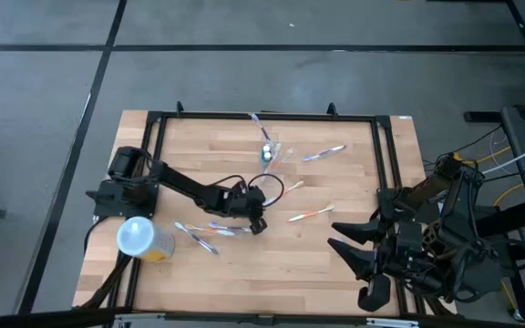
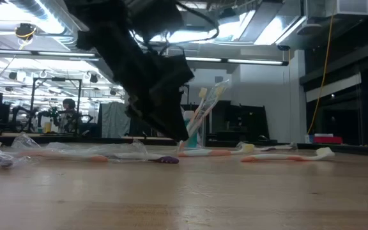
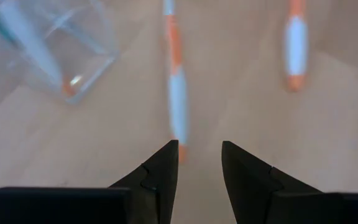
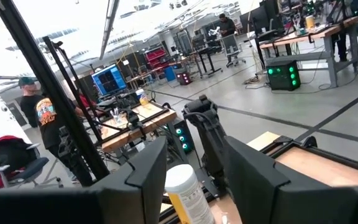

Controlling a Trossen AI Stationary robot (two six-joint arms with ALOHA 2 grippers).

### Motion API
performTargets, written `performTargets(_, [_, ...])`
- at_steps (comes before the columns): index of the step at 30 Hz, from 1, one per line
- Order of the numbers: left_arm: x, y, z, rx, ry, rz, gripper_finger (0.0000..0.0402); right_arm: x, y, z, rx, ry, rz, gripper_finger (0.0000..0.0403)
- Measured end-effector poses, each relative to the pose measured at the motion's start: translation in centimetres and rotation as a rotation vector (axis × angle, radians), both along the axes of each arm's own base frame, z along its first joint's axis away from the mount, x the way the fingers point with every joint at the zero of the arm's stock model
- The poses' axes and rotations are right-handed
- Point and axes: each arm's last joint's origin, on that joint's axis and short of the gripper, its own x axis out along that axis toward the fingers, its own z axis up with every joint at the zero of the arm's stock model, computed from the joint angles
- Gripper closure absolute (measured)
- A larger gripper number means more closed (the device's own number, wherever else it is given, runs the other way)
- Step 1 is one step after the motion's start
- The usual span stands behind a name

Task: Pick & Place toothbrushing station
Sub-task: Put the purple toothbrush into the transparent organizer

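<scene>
We saw the left gripper (image 1: 259, 223) low over the middle of the tabletop (image 1: 354, 273), its fingers (image 3: 160, 177) partly apart with bare wood in the gap and nothing held. In its wrist view a white and orange toothbrush (image 3: 176, 93) lay just ahead of the fingertips, and a second one (image 3: 295, 46) lay farther off to one side. The left arm reached in from the table's left edge.

The clear holder (image 1: 272, 150) stood upright toward the far edge of the tabletop, near its middle, well apart from the left gripper. We could see toothbrushes standing in it, leaning outward over its rim. In the low view the holder (image 2: 193, 131) showed just behind the dark gripper.

More toothbrushes lay flat on the wood: one (image 1: 323, 153) beside the holder on its right, one (image 1: 310, 214) near the centre, and several (image 1: 203, 232) in clear wrappers beside the left gripper, toward the left edge. A yellow tub (image 1: 149, 241) with a pale round lid stood near the front left corner.

The right gripper (image 1: 358, 251) waited raised near the table's right edge, its fingers (image 4: 145, 177) well apart and empty. In its wrist view a person (image 4: 42, 121) stood in the room beyond the table.
</scene>
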Motion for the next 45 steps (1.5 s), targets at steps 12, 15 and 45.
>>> performTargets(12, [0.6, 1.4, 0.7, -0.077, -0.064, -0.002, 0.0283, -0.2, 0.0, -0.3, 0.023, 0.014, -0.071, 0.0243])
performTargets(15, [0.1, 0.2, 3.3, -0.098, -0.144, -0.031, 0.0283, 0.4, -0.6, -1.5, -0.018, 0.058, -0.116, 0.0243])
performTargets(45, [-16.8, -6.1, 21.9, 0.272, -0.591, -0.149, 0.0287, 8.2, -30.7, -20.7, 0.37, 1.512, 0.37, 0.0243])
